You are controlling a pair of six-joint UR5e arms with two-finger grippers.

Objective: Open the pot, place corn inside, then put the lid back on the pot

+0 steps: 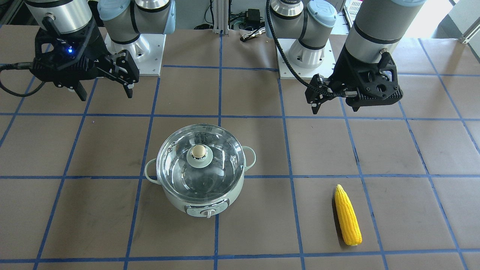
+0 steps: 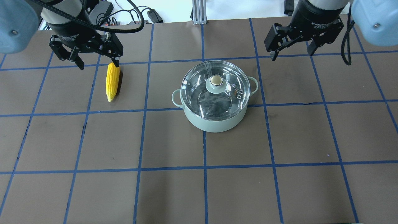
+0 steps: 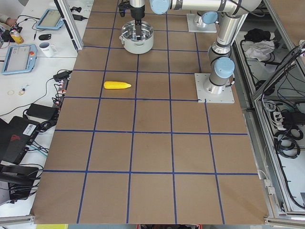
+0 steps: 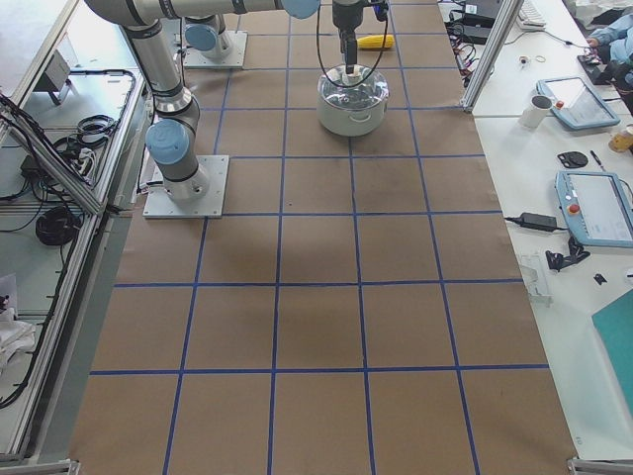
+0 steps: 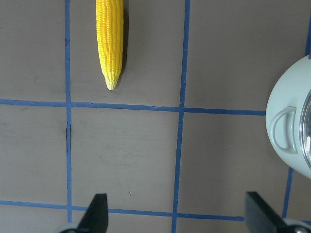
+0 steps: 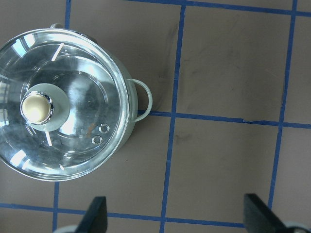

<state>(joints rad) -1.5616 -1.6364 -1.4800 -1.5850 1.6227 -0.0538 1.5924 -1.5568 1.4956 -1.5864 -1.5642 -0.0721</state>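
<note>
Mint-green pot (image 2: 214, 124) sits mid-table (image 2: 279, 140), glass lid (image 2: 199, 96) seated on its rim, knob up; yellow corn (image 2: 112, 81) lies flat on the brown paper, well apart toward the left arm; left gripper (image 2: 99, 62) hangs near it, jaws wide, empty; right gripper (image 2: 291, 54) likewise spread wide, holding nothing.

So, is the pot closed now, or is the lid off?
Closed. The lid sits level on the rim of the pot, its knob pointing up, and the corn lies outside on the table.
</note>
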